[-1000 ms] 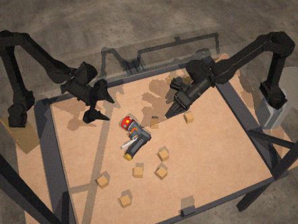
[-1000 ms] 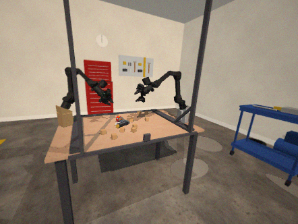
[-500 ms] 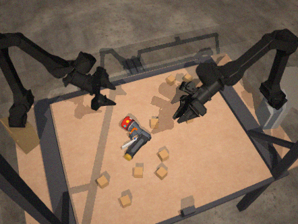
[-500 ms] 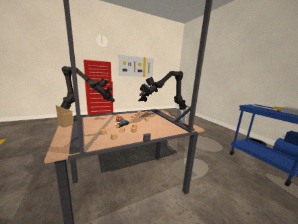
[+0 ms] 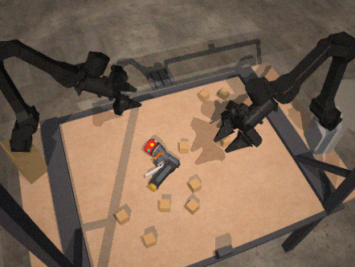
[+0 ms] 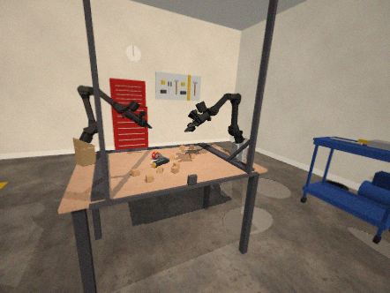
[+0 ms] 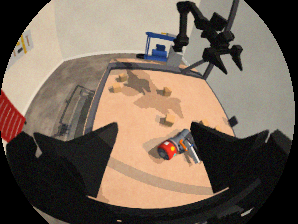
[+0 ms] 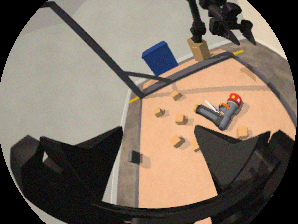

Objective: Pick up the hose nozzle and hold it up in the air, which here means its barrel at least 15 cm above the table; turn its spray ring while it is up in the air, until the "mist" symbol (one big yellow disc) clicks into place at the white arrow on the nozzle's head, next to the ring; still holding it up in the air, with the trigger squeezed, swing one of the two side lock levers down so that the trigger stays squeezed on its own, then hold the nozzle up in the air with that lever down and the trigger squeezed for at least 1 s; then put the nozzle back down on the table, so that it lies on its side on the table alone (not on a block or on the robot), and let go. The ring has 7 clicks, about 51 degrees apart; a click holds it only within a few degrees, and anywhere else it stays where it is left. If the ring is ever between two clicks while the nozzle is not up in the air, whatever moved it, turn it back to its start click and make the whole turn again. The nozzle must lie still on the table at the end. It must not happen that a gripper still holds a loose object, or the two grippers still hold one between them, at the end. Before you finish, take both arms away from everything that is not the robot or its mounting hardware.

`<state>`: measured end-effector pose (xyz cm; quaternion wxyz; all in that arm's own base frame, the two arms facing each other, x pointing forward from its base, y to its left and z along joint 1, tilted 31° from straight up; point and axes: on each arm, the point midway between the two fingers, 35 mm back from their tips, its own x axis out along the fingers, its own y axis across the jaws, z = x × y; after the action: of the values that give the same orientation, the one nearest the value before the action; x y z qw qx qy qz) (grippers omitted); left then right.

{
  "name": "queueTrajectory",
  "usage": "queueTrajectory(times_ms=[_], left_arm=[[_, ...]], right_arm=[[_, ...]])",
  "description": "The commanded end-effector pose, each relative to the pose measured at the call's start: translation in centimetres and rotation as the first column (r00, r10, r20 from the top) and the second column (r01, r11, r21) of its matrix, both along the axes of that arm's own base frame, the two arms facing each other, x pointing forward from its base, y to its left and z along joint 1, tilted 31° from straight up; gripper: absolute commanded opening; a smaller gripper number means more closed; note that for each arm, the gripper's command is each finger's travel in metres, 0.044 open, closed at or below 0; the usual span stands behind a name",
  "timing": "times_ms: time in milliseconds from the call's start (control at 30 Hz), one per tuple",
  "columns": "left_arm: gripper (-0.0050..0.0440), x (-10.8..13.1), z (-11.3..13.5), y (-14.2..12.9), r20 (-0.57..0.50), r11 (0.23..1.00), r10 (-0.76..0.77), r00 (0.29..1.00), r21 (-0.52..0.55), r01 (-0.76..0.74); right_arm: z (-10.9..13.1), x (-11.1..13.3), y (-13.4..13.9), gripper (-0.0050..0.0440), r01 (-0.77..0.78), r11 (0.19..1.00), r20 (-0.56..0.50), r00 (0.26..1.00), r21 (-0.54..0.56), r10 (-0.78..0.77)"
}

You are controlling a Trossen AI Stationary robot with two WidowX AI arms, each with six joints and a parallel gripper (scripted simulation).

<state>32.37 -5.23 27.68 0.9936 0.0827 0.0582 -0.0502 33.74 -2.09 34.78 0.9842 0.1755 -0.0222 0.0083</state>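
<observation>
Nozzle (image 5: 170, 158) (image 6: 161, 161) (image 7: 183, 136) (image 8: 227, 119) lies on its side on the table (image 5: 257, 185) (image 6: 119, 187) (image 7: 135, 175) (image 8: 155, 180), a little toward 7 o'clock from the middle of the top view, touched by neither gripper. Seen from above, its red ring (image 5: 151, 145) (image 6: 154, 155) (image 7: 166, 150) (image 8: 234, 100) points toward 11 o'clock and its dark handle (image 5: 164, 174) toward 7, with a pale bar (image 5: 153, 171) (image 7: 194, 152) (image 8: 211, 106) beside the handle. A yellow disc shows on the ring, but the white arrow is too small to make out, so which symbol meets it cannot be told; the side levers are equally unclear. The left gripper (image 5: 137, 96) (image 6: 151, 127) (image 7: 155, 126) (image 8: 248, 44) hangs toward 11 o'clock from the nozzle, fingers wide apart with nothing between them. The right gripper (image 5: 221, 146) (image 6: 186, 131) (image 7: 234, 72) (image 8: 159, 130) hangs toward 3 o'clock, its fingers likewise well spread and unloaded. From above it partly covers one wooden block (image 5: 226, 141) (image 7: 166, 91). In the left wrist view a dark finger hides much of the handle; in the right wrist view, another cuts off a different block (image 8: 196, 146).

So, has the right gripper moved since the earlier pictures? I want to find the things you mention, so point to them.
Yes. In the top view, the right gripper (image 5: 221, 145) (image 6: 186, 131) (image 7: 234, 72) (image 8: 159, 130) has moved rightward, away from the block nearest the nozzle's red ring (image 5: 184, 146) (image 6: 172, 157) (image 7: 169, 120) (image 8: 242, 132).
</observation>
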Motion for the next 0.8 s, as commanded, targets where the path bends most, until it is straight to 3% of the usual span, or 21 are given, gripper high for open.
queueTrajectory(times_ms=[0, 433, 767], left_arm=[[0.0396, -0.2, 1.8, 0.6, 0.05, 0.999, 0.008, 0.999, -0.038, -0.006], [0.0396, -0.9, 5.1, 4.4, 0.164, 0.985, 0.088, 0.983, -0.161, -0.061], [0.0396, -1.2, 5.8, 5.3, 0.188, 0.98, 0.108, 0.976, -0.184, -0.073]], right_arm=[[0.6, -0.8, 0.4, 0.0397, 0.009, 0.999, 0.031, 0.999, -0.046, -0.008], [-1.2, -2.3, 1.8, 0.0397, 0.035, 0.956, 0.038, 0.999, -0.293, -0.025], [-1.7, -2.6, 2.1, 0.0397, 0.037, 0.938, 0.037, 0.999, -0.346, -0.026]])
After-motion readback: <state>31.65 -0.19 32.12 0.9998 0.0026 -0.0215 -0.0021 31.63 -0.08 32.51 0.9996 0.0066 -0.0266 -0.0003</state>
